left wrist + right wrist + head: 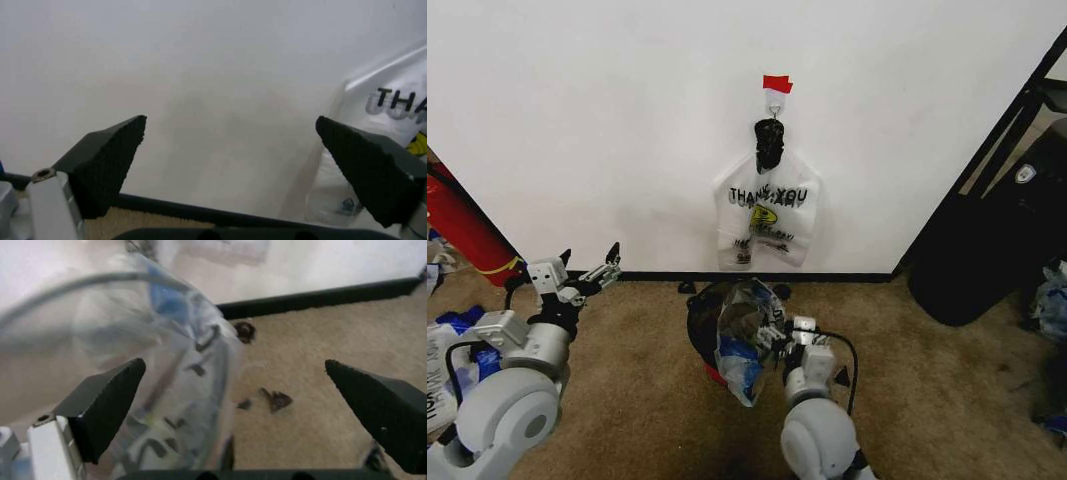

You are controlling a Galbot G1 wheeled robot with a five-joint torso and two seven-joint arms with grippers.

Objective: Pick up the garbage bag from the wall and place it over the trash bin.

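The garbage bag point(745, 343), clear crinkly plastic with blue handles, lies draped over the black wire trash bin point(695, 322) with the red base, on the carpet below the wall point(607, 130). My right gripper point(789, 328) is at the bag's right edge. In the right wrist view the right gripper point(235, 367) is open, with the bag point(180, 390) against one finger and partly in the gap. My left gripper point(590, 256) is held up open at the left, off the bin. In the left wrist view the left gripper point(231, 121) faces the bare wall with nothing between its fingers.
A white "THANK YOU" bag point(767, 212) hangs from the hook under red tape point(777, 83). A red cylinder point(467, 232) leans at the left, with white-and-blue bags point(449, 350) below it. A big black bulk point(992, 250) stands at the right. Dark scraps point(273, 399) lie on the carpet.
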